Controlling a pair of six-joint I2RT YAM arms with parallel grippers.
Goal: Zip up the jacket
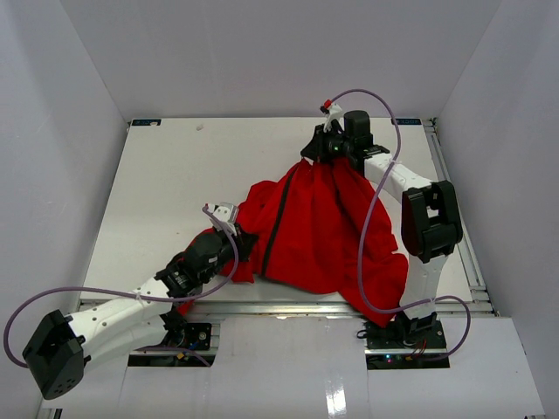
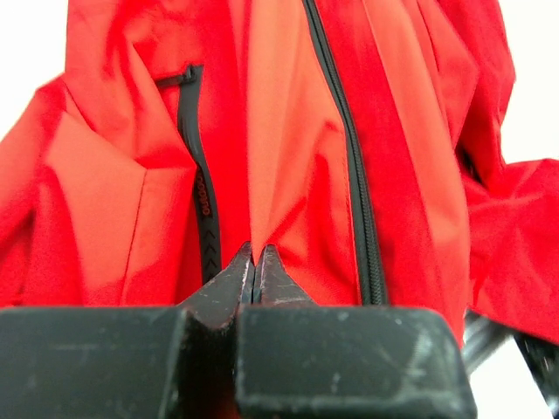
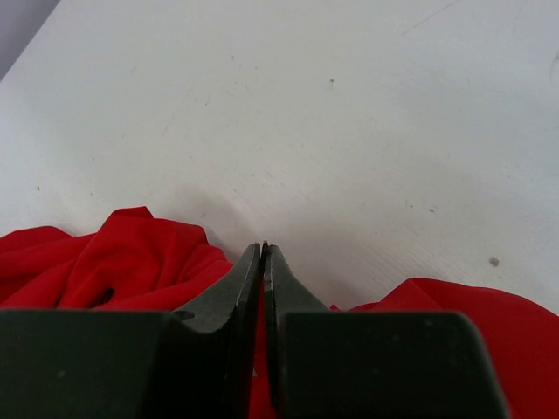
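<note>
The red jacket (image 1: pixel 319 227) lies in the middle of the table, pulled taut between my two grippers. Its dark zipper (image 1: pixel 275 229) runs down the front. My left gripper (image 1: pixel 238 247) is shut on the jacket's near edge. In the left wrist view its tips (image 2: pixel 253 255) pinch a fold of red fabric, with the main zipper (image 2: pixel 358 201) just to the right and a dark pocket zipper (image 2: pixel 197 196) to the left. My right gripper (image 1: pixel 325 150) is shut on the jacket's far end. In the right wrist view red cloth (image 3: pixel 131 253) shows between and beside the fingers (image 3: pixel 264 255).
The white table (image 1: pixel 175 175) stretches left and behind the jacket. Grey walls enclose it on three sides. A metal rail (image 1: pixel 288 305) runs along the near edge, and part of the jacket hangs over it. Purple cables loop from both arms.
</note>
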